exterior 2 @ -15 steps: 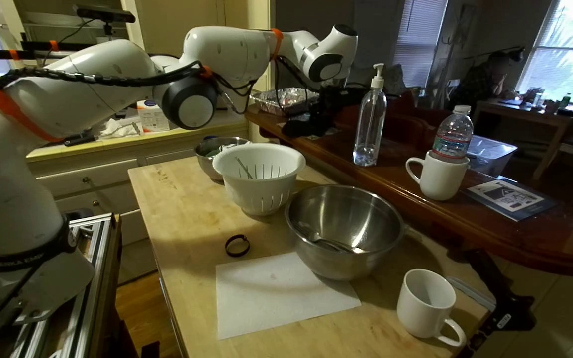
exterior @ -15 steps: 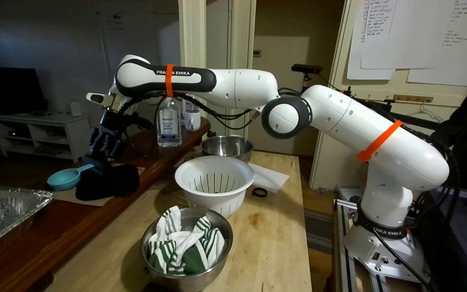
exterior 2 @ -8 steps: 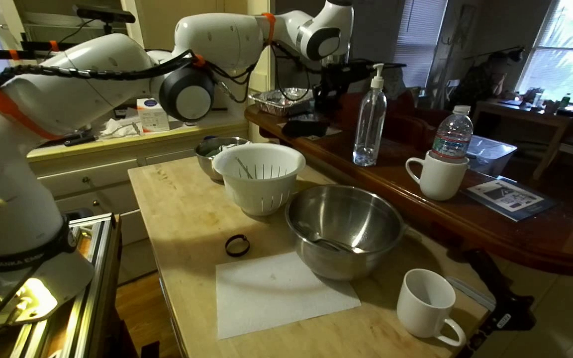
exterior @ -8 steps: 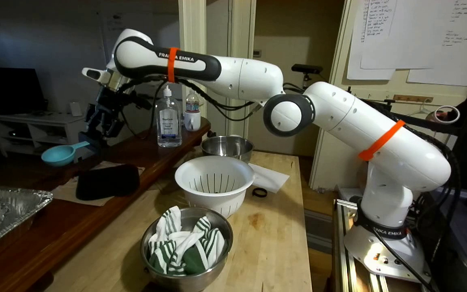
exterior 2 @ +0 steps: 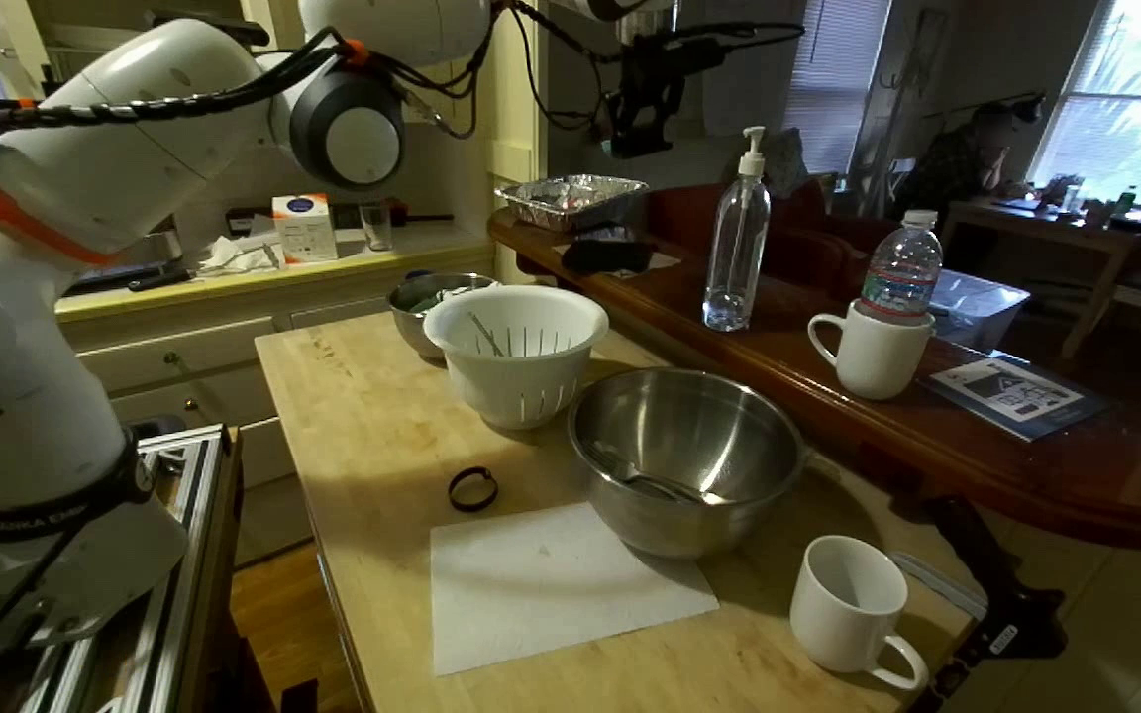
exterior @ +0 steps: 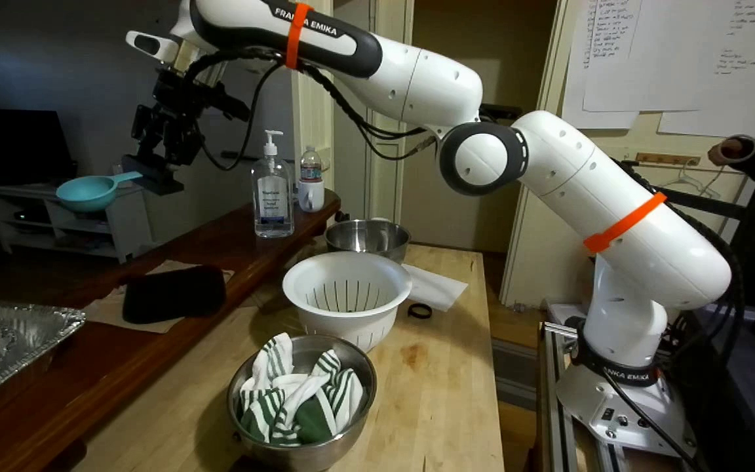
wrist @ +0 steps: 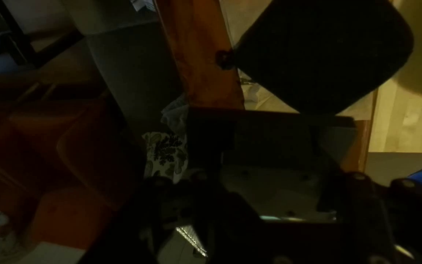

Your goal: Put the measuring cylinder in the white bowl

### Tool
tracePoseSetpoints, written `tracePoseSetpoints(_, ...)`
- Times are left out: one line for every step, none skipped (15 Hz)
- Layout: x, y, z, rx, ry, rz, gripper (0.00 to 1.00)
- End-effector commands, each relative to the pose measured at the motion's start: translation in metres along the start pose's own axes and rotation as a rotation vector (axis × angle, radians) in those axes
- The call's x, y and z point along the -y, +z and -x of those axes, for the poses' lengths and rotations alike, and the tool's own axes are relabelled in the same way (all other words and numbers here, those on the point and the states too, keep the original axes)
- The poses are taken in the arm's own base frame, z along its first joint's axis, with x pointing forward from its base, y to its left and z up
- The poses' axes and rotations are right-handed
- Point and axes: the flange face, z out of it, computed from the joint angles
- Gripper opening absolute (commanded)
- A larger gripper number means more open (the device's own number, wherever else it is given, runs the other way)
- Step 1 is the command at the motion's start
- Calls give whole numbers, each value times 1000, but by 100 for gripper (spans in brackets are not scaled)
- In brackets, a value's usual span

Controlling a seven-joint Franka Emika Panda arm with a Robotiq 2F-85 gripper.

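Note:
The measuring cylinder (exterior: 87,193) is a teal cup with a short handle, seen in an exterior view. My gripper (exterior: 153,176) is shut on its handle and holds it in the air, high above the brown ledge, with the cup sticking out to the left. In an exterior view the gripper (exterior 2: 638,147) shows above the foil tray, with the cup hidden. The white bowl (exterior: 348,322), with slotted sides, stands on the wooden table, lower and to the right of the gripper; it also shows in an exterior view (exterior 2: 521,386). The wrist view is very dark around the gripper (wrist: 271,113).
A clear pump bottle (exterior: 273,200) stands on the ledge between gripper and bowl. A black pad (exterior: 174,295) and foil tray (exterior: 43,334) lie on the ledge. A steel bowl with striped cloth (exterior: 302,452) and a plain steel bowl (exterior 2: 684,525) flank the white bowl.
My gripper has lifted the measuring cylinder from low over the ledge beside the black pad to well above it. The arm has risen. The white bowl has not moved.

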Motion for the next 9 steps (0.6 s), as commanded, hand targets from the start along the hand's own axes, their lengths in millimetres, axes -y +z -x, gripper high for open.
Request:
tracePoseSetpoints(16,-31,-22,84,68,-21,35)
tracePoseSetpoints(18,-38,-28,92,85,-13,35)
tracePoseSetpoints(21,-44,-36,90,98,-3,35)
tracePoseSetpoints(24,-47,-42,97,121,-5,35)
tracePoseSetpoints(31,-49,-45,141,178,-25,35)
tracePoseSetpoints(35,-51,-47,183,216,-26,35)
tracePoseSetpoints(40,-53,-49,217,252,-34,35)
tracePoseSetpoints(43,-57,-51,256,287,-27,35)
tracePoseSetpoints(47,-60,-53,289,327,-26,35)
